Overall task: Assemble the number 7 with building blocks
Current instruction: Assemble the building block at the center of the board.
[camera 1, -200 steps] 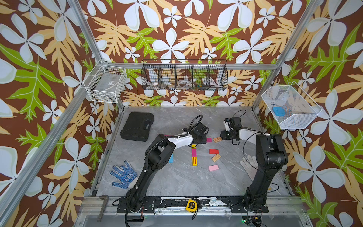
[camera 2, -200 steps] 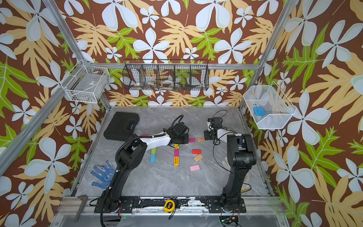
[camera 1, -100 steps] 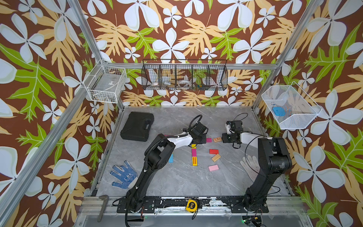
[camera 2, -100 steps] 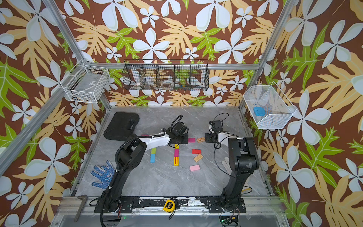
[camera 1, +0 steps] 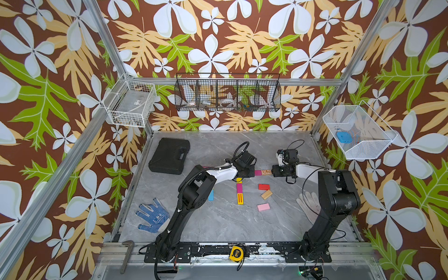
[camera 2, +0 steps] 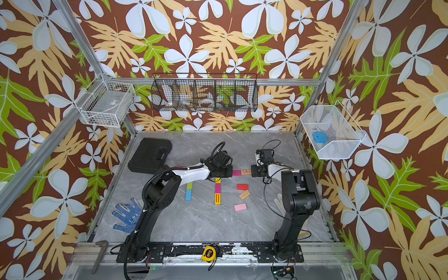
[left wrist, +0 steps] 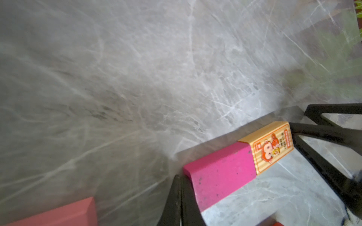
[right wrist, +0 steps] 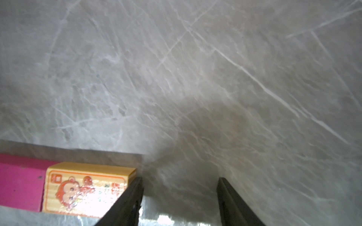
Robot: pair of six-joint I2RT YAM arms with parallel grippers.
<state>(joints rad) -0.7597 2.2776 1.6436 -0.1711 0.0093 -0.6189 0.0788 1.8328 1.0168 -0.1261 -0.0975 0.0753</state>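
Note:
A magenta block (camera 1: 258, 172) and a printed wood block (camera 1: 266, 172) lie end to end in a row. Below them a yellow, magenta and yellow column (camera 1: 239, 191) runs toward the front. My left gripper (left wrist: 180, 178) is shut, its tips touching the magenta block's (left wrist: 219, 176) end. My right gripper (right wrist: 180, 182) is open and holds nothing; one finger (right wrist: 135, 187) rests against the printed wood block's (right wrist: 88, 187) far end. Red (camera 1: 263, 186), plain wood (camera 1: 266, 194) and pink (camera 1: 263, 207) blocks lie loose to the right. Green (camera 2: 189, 186) and blue (camera 2: 188, 195) blocks sit by the left arm.
A black case (camera 1: 169, 156) lies at the back left, a blue dotted glove (camera 1: 151, 215) at the front left, a white glove (camera 1: 306, 202) beside the right arm's base. A yellow tape measure (camera 1: 236, 253) sits on the front rail. Wire baskets (camera 1: 228, 93) hang on the walls.
The right gripper has come left against the printed wood block, which went from slightly askew to lined up with the magenta block. The left arm has stayed put.

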